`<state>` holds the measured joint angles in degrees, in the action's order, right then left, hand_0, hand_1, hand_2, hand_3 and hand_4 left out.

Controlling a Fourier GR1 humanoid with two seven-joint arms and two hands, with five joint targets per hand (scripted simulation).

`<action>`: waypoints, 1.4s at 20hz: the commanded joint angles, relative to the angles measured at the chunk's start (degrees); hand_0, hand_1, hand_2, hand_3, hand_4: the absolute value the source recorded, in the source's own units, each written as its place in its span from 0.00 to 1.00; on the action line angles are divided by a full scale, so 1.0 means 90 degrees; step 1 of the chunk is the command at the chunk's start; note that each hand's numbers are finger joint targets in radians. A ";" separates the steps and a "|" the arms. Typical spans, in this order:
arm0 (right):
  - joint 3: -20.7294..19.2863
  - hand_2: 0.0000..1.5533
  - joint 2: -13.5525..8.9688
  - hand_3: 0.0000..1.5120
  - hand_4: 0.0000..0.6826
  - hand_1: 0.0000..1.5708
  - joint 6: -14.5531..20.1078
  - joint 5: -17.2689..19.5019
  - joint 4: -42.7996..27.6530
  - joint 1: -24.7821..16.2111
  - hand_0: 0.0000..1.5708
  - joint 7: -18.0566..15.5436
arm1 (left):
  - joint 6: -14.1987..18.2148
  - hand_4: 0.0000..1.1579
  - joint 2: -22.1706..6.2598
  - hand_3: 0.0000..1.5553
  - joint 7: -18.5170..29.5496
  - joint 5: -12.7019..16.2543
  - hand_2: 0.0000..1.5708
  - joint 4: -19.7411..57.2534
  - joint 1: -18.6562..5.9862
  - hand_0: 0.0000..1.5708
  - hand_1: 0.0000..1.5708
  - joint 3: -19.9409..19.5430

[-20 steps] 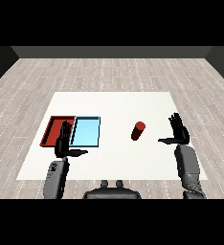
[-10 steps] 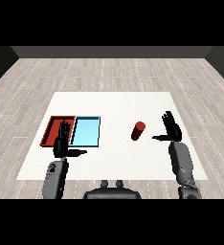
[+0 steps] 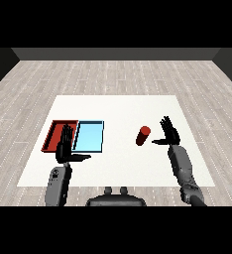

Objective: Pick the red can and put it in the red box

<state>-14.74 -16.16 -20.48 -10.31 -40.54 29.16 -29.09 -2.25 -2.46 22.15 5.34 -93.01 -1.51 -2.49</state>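
Observation:
A red can [image 3: 143, 135] stands on the white table, right of centre. My right hand [image 3: 168, 132] is open just to the right of the can, fingers straight, thumb pointing toward it, a small gap between them. The red tray [image 3: 56, 133] lies at the left, with the light blue tray [image 3: 89, 136] touching its right side. My left hand [image 3: 65, 147] is open with fingers up, held in front of the near edge of the red tray and hiding part of it.
The white table [image 3: 118, 111] ends close behind my hands at the near edge. Grey wood floor surrounds it.
My right hand has moved left toward the red can and now sits close beside it. The left hand and the can have stayed in place.

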 commanded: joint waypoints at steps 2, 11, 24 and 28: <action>0.0259 0.00 0.0447 0.00 0.00 0.00 0.0258 0.0224 0.0327 0.0025 0.00 -0.0257 | 0.0082 0.00 0.0130 0.00 -0.0066 -0.0021 0.00 -0.0172 0.0057 0.00 0.00 0.0113; 0.0078 0.00 0.0340 0.00 0.00 0.00 -0.0055 0.0048 0.1275 0.0532 0.00 -0.0407 | 0.0081 0.00 0.0086 0.00 -0.0118 0.0015 0.00 0.0130 -0.0219 0.00 0.00 0.0004; 0.0087 0.00 0.0249 0.00 0.00 0.00 -0.0362 0.0170 0.2173 0.0946 0.00 -0.0651 | 0.0087 0.00 0.0233 0.00 0.0505 -0.0234 0.00 0.0229 0.0191 0.00 0.00 0.0162; 0.0127 0.00 0.0730 0.00 0.00 0.00 -0.0013 0.0268 0.2506 0.1182 0.00 -0.0983 | -0.0137 0.00 -0.0232 0.00 -0.0207 0.0189 0.00 0.0302 -0.0419 0.00 0.00 -0.0313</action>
<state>-13.88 -11.14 -20.62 -8.29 -19.80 39.05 -36.61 -2.69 -2.70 23.87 5.33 -90.06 -2.69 -3.56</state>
